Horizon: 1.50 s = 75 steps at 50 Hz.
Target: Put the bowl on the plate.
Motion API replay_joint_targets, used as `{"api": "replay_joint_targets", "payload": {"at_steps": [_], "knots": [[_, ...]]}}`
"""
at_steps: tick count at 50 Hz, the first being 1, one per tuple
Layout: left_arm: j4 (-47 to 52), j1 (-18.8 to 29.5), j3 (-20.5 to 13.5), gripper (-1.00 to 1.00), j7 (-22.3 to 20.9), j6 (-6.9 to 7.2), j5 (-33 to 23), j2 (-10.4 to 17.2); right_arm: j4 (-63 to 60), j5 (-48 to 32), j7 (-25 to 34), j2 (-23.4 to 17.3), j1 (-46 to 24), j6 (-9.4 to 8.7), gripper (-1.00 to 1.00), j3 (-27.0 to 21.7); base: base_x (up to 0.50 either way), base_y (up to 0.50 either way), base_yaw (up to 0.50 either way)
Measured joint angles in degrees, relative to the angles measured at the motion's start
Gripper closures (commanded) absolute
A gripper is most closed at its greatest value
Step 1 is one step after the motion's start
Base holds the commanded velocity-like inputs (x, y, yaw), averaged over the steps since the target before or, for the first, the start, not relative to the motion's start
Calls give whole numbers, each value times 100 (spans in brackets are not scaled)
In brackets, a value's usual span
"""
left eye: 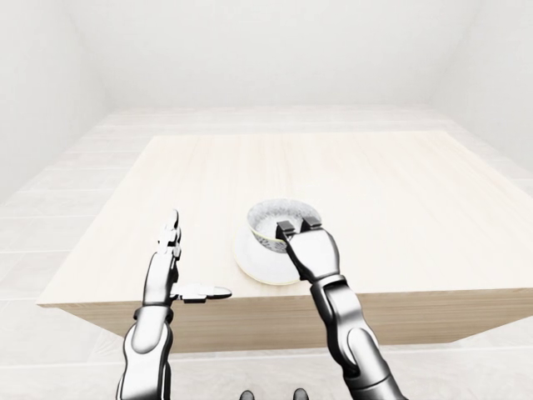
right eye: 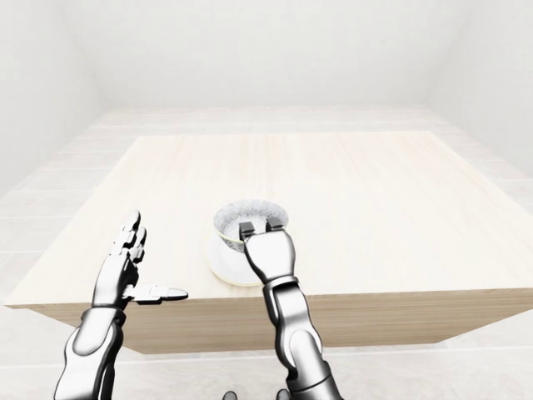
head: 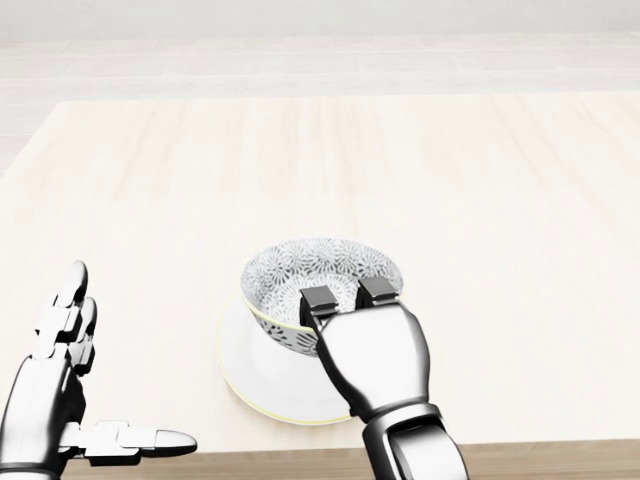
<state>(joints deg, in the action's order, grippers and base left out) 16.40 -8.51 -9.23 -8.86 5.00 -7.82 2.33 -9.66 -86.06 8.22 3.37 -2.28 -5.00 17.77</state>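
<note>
The bowl (head: 322, 286), white outside with a grey floral pattern lining its inside and a pale yellow rim, is being held by the right hand just above the white plate (head: 245, 375), which is lying on the light wooden desk (head: 480, 190) close to its near edge. In the head view the plate is showing as a crescent on the left and near sides of the bowl, so the bowl is being held a little toward the plate's far right part rather than dead centre.

The right hand (head: 345, 300) is reaching in from the bottom of the head view and hanging over the bowl's near rim. Its 2 visible fingers (head: 318, 298) are hooking over that rim with their dark tips inside the bowl, side by side and set close together. The thumb is hidden under the palm, so how the hand is actually clamping the wall of the bowl cannot be told from these views.

The left hand (head: 60, 400) is hovering to the left of the plate, well apart from it, near the desk's near edge. It is spread wide: 2 fingers (head: 70, 300) are pointing toward the far side of the desk and the thumb is sticking out to the right toward the plate, holding nothing.

In the left-eye view the desk is standing on a pale tiled floor (left eye: 50, 208) in a room with plain white walls (left eye: 266, 50).
</note>
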Motion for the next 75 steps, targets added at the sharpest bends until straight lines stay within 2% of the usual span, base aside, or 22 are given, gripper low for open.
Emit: {"api": "replay_joint_targets", "payload": {"at_steps": [14, 75], "knots": [[25, 14, -19, -100, -7, 0, 1, 3, 196, 135, -89, 0, -55, 0, 76, -12, 0, 0, 0], [9, -10, -78, -100, -46, 0, 26, 6, 857, 270, -508, -63, 54, 0, 78, 77, 0, 0, 0]]}}
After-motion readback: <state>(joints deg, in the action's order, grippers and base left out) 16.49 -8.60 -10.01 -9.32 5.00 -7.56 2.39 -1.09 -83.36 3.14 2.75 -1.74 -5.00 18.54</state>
